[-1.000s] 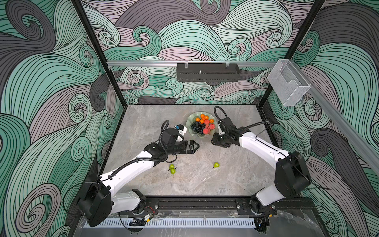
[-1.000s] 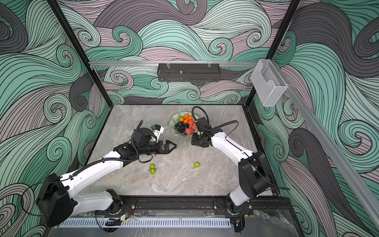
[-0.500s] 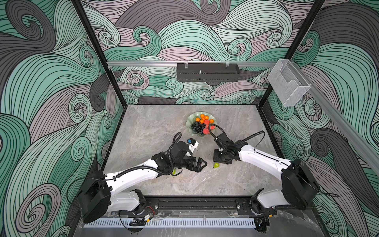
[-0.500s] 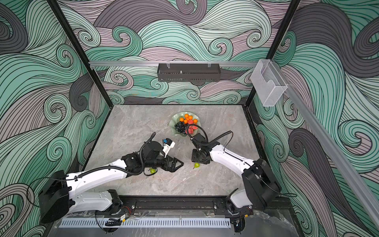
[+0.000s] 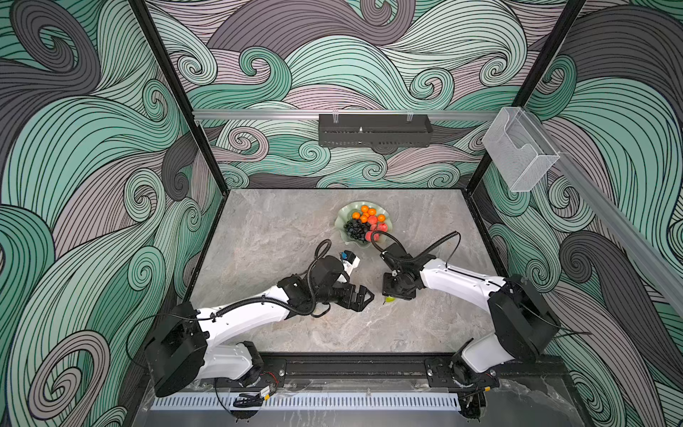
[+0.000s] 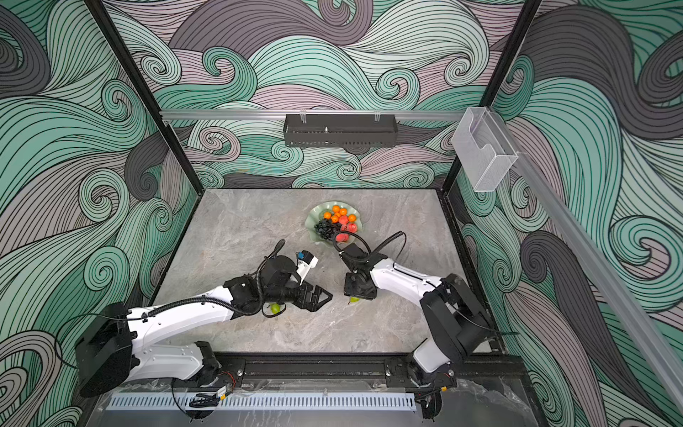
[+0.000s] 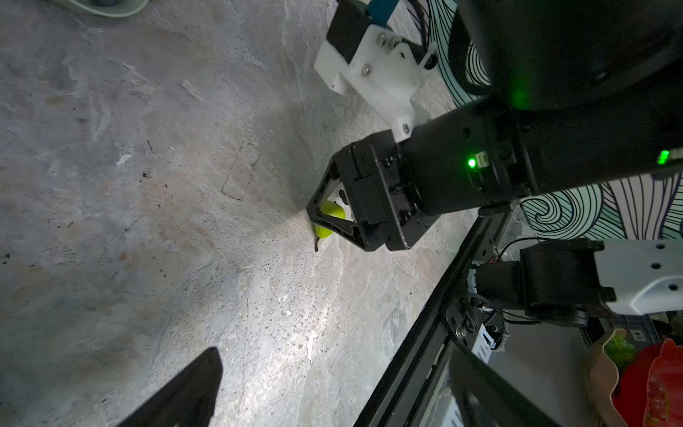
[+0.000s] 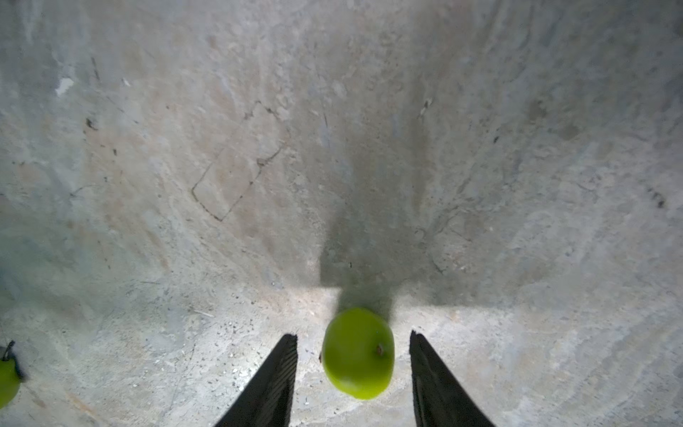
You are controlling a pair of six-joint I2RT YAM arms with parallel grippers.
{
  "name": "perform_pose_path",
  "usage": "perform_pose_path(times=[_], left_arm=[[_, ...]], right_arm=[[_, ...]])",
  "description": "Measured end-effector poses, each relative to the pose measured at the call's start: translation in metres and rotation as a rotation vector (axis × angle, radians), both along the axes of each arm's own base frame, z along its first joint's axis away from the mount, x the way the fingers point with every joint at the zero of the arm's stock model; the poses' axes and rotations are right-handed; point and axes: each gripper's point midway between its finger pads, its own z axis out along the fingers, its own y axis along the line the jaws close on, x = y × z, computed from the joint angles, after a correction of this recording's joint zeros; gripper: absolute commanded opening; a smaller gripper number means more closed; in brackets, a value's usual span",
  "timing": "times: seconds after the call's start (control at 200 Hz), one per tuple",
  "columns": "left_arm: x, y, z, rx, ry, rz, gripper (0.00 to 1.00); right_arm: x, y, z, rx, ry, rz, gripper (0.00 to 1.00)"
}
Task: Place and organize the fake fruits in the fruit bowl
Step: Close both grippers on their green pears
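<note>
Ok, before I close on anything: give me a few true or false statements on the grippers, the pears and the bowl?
1. The right gripper straddles a pear lying on the table, with a gap on each side. True.
2. The left gripper is shut on a pear. False: it is open and empty; a second pear lies on the table beside its arm.
3. The bowl holds oranges, peaches and grapes. True.
4. Every pear is already in the bowl. False: three are on the table, and none shows in the bowl.
</note>
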Motion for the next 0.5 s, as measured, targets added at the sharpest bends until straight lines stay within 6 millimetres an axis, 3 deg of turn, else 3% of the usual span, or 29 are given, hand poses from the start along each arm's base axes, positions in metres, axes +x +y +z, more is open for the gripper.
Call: perform_pose_path(times=[0.5], left_arm=[[0.002,-0.002,0.005,-0.006,-0.013,-0.001,0.98]], right_arm=[[-0.001,0.004,-0.011,-0.044,0.046,0.027,0.48]])
